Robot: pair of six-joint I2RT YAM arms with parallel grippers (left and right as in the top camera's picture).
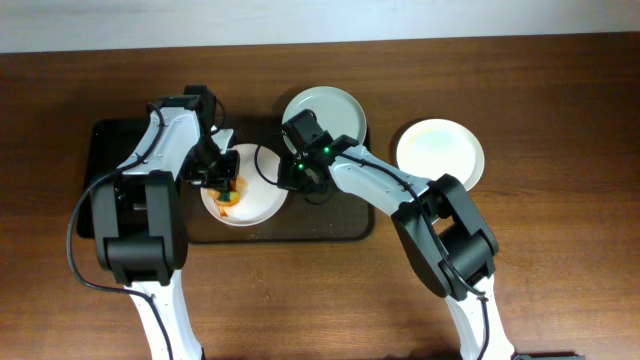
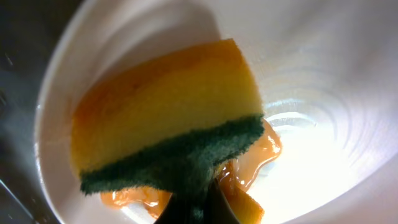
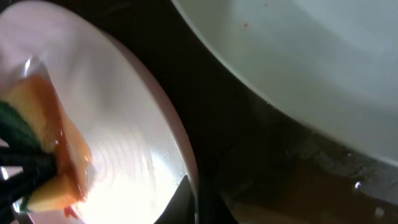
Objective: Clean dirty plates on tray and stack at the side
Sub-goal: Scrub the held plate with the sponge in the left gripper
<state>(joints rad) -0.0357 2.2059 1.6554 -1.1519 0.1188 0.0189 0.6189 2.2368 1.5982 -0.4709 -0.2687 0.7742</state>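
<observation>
Where bare around tray (image 1: 330, 228), wooden-looking table (image 1: 560, 290)

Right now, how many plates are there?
3. A dirty plate on the tray under the sponge, a second plate at the tray's back edge, a third plate on the table beside it. Others may be hidden.

No readable text, labels, brands or numbers anywhere: plates, sponge, tray, arms all unmarked in all three views.

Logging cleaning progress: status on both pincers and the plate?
Left pincer shut on sponge, pressed on dirty plate, orange sauce present. Right pincer at its rim, grip unclear. Nothing blocking.
</observation>
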